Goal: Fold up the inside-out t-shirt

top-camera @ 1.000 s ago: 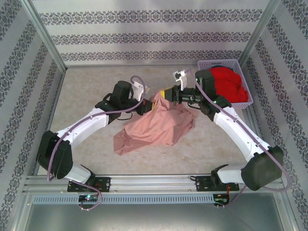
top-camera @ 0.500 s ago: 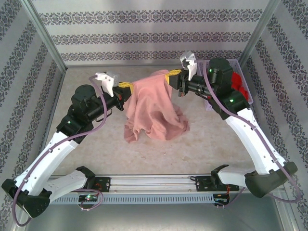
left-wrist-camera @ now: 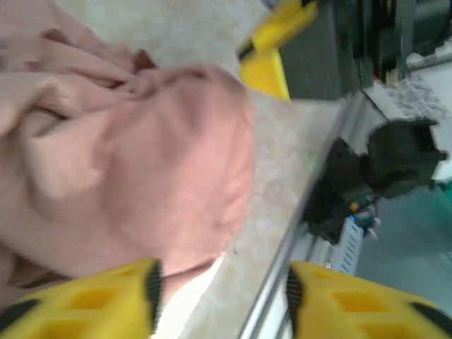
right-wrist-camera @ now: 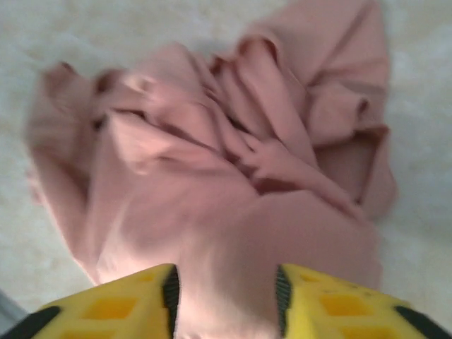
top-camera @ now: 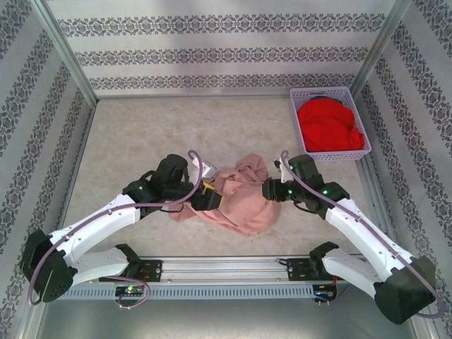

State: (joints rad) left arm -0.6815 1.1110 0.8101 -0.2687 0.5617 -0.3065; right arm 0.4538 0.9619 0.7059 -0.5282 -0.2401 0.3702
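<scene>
Salmon-pink and crumpled, the inside-out t-shirt (top-camera: 240,206) lay in a heap on the table (top-camera: 134,134), near the middle of its near edge. The left gripper (top-camera: 210,198) sat at the heap's left side and the right gripper (top-camera: 268,189) at its right, each with its yellow fingers apart. A white basket (top-camera: 294,123) holding a red garment (top-camera: 328,126) stood in the far right corner.

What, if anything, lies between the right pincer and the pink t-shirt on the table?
Nothing visible does. The right pincer, its fingers apart, points straight at the crumpled t-shirt lying on the table just ahead of it. The basket with the red garment stands apart, at the far right corner.
</scene>
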